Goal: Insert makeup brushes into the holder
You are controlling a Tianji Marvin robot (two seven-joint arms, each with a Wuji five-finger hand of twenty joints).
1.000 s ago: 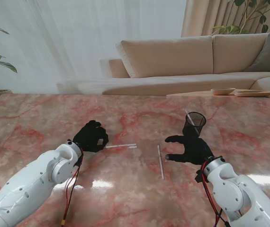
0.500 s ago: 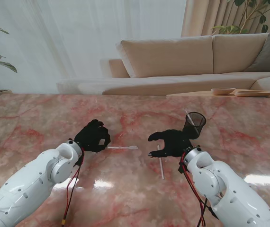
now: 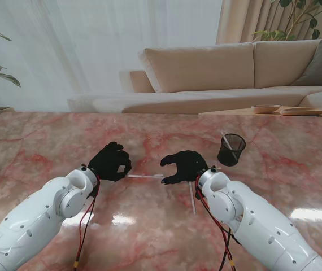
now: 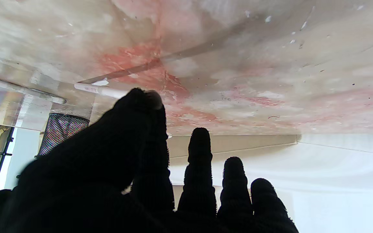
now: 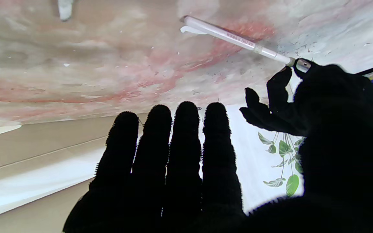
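Presently on the marble desk (image 3: pixel 48 135): one black mesh holder (image 3: pixel 231 149) standing upright to my right and farther from me, with one thin brush already leaning inside it; one white brush (image 3: pixel 145 176) held by its end in my left hand, crosswise between my two hands; a second white brush (image 3: pixel 191 195) lying flat, pointing away from me, just right of centre and partly behind my right forearm. My right hand (image 3: pixel 182 166) has swung leftward over the last second, leaving its place beside the holder and arriving over the free end of the crosswise brush; its fingers are side by side and point level to the left, the thumb apart, holding nothing. My left hand (image 3: pixel 111 162) has hardly shifted and sits at the brush's other end; the right wrist view shows its thumb and forefinger meeting right at the brush tip, pinching it. Judged meaning: the crosswise brush looks like the next item for the holder, likely passed from left to right. Two brushes remain outside the holder, well apart from it.
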